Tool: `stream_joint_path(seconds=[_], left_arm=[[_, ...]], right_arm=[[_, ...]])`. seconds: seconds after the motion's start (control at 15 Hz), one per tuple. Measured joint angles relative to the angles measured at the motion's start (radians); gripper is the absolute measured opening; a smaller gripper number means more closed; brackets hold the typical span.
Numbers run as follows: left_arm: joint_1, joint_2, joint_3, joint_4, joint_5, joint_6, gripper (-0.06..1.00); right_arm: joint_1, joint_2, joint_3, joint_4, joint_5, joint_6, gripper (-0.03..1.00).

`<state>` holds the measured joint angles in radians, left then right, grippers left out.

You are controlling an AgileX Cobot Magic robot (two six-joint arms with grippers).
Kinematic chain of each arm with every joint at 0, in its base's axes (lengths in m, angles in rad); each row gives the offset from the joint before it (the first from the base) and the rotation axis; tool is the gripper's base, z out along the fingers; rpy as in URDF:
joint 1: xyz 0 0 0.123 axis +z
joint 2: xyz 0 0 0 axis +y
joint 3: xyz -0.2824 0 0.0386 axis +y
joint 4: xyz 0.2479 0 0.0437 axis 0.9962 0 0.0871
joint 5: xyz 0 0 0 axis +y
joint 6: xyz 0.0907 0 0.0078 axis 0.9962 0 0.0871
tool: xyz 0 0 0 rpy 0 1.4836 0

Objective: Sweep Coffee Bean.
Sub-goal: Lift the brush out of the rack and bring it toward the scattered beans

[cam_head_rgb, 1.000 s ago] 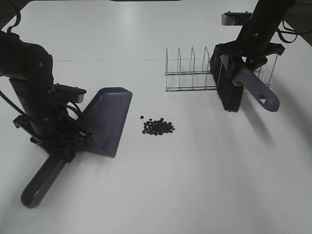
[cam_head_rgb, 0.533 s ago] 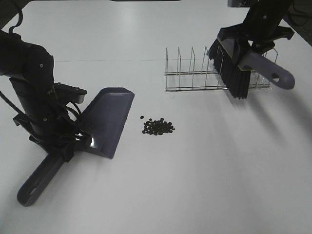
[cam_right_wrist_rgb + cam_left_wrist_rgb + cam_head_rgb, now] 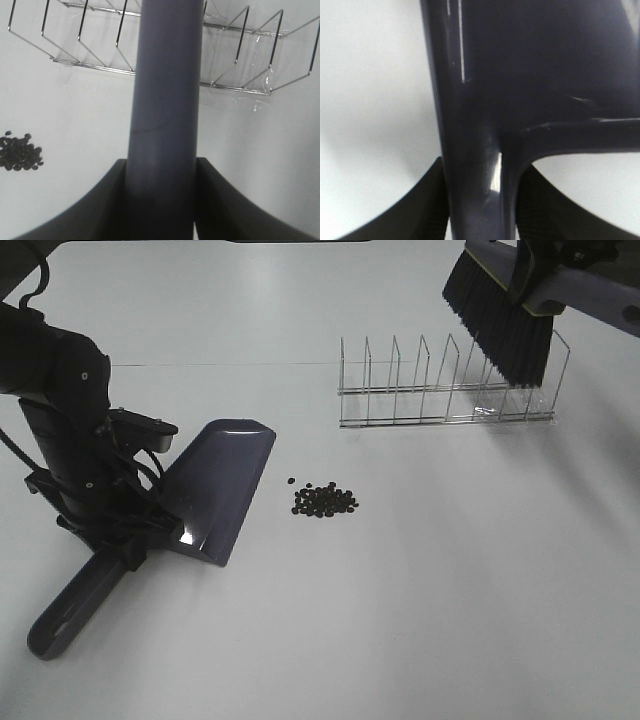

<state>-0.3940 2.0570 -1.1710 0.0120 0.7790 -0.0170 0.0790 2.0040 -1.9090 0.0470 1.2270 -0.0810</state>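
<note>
Nothing is swept yet: both tools are in hand, but the pile is untouched. The left gripper (image 3: 482,210), pressed tight on the dustpan (image 3: 215,485) handle, holds the pan on the tabletop (image 3: 400,620) near its left edge. Its mouth faces the beans (image 3: 324,501) just beside it, mid-tabletop. Above the rack (image 3: 440,390) toward the far right corner, the right gripper (image 3: 162,200) pinches the brush (image 3: 500,310), raised well apart from the beans.

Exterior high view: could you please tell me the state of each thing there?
coffee beans: loose pile on the table, unswept.
dustpan: held by its handle, beside the beans, not touching.
brush: held above the wire rack, bristles down.
wire rack: upright.
left gripper: shut on dustpan.
right gripper: shut on brush.
</note>
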Motion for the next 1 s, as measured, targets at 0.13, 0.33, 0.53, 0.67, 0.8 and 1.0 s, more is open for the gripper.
stream_joint_path(seconds=[0.13,0.33,0.53,0.67,0.8,1.0], left_arm=[[0.0,0.0,0.0,0.007,-0.002,0.0,0.32],[0.0,0.0,0.0,0.06,0.006,-0.002,0.32],[-0.015,0.0,0.0,0.182,0.03,-0.086,0.32],[-0.053,0.008,-0.001,0.249,0.037,-0.116,0.32],[-0.107,0.029,-0.021,0.302,0.064,-0.164,0.32],[-0.147,0.068,-0.072,0.331,0.128,-0.192,0.32]], right_arm=[[0.0,-0.105,0.12,0.0,-0.001,0.0,0.35],[0.0,-0.242,0.378,0.0,-0.037,0.015,0.35],[0.004,-0.306,0.587,-0.035,-0.119,0.081,0.35],[0.045,-0.301,0.637,-0.156,-0.134,0.171,0.35],[0.136,-0.283,0.641,-0.31,-0.149,0.304,0.35],[0.239,-0.234,0.641,-0.393,-0.175,0.391,0.35]])
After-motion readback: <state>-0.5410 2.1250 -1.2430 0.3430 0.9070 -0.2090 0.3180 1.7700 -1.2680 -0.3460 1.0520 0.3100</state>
